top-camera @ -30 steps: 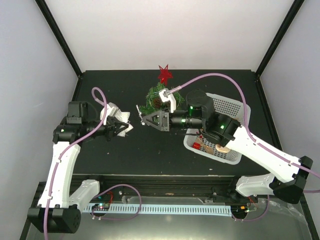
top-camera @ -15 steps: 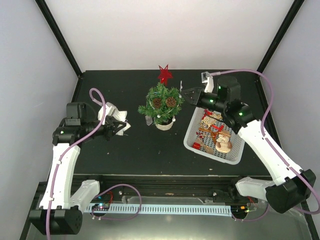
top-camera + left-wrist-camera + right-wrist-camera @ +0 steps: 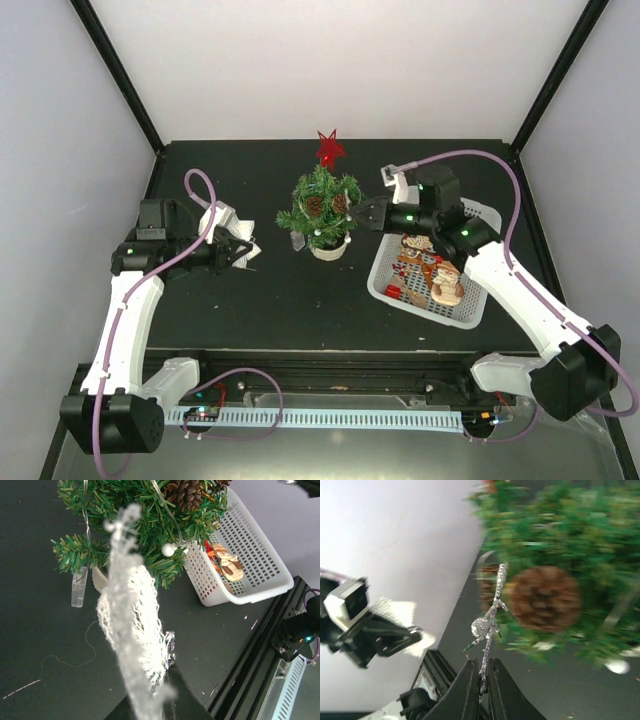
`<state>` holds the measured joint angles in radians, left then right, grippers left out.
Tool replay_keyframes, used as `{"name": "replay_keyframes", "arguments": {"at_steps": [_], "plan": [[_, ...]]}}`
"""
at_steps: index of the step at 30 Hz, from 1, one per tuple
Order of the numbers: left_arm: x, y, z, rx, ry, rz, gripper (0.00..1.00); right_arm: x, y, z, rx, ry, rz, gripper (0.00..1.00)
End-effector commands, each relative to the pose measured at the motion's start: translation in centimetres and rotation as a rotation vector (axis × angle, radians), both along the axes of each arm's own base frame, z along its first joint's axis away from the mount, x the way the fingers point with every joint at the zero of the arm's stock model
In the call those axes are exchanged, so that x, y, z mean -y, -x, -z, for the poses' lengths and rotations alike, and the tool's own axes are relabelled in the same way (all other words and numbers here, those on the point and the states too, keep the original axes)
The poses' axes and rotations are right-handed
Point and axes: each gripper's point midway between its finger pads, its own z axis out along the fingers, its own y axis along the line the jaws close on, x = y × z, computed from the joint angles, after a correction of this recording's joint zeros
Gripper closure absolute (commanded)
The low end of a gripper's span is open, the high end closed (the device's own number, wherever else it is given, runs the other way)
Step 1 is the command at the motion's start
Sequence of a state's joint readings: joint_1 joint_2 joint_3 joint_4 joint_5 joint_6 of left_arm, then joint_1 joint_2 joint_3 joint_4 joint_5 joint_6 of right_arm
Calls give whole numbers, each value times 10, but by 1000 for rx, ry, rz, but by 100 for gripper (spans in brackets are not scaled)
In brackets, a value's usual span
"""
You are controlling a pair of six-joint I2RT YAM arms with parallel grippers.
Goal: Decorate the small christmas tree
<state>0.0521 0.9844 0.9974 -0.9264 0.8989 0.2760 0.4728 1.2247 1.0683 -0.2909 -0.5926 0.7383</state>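
Top external: small christmas tree (image 3: 322,208) upright, cream pot (image 3: 328,251), red star (image 3: 329,148), pinecones (image 3: 314,205). Left jaws grip lace ornament (image 3: 132,625); right jaws, glitter ornament (image 3: 488,621).

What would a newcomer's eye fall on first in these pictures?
The small christmas tree, topped by a red star, stands mid-table toward the back. The left claw grips a white lacy ornament to its left, while the right claw pinches a silver glittery ornament close to the branches. A white basket of ornaments sits on the right.

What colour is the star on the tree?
Red. The star shows best in the top view.
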Motion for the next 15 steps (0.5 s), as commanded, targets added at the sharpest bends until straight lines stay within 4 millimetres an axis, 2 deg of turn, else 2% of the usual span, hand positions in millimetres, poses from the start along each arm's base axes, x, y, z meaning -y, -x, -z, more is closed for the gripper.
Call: {"name": "replay_keyframes", "arguments": {"at_steps": [1,7,15], "plan": [[-4,-7,-8,30,-17,-15,96,-23,12,-41,156,38,-80,90],[-7,-9,-8,30,-32,-32,96,-40,7,-38,186,214,-41,91],[-6,-5,-11,47,-28,-34,96,-5,-33,-22,116,360,214,92]]}}
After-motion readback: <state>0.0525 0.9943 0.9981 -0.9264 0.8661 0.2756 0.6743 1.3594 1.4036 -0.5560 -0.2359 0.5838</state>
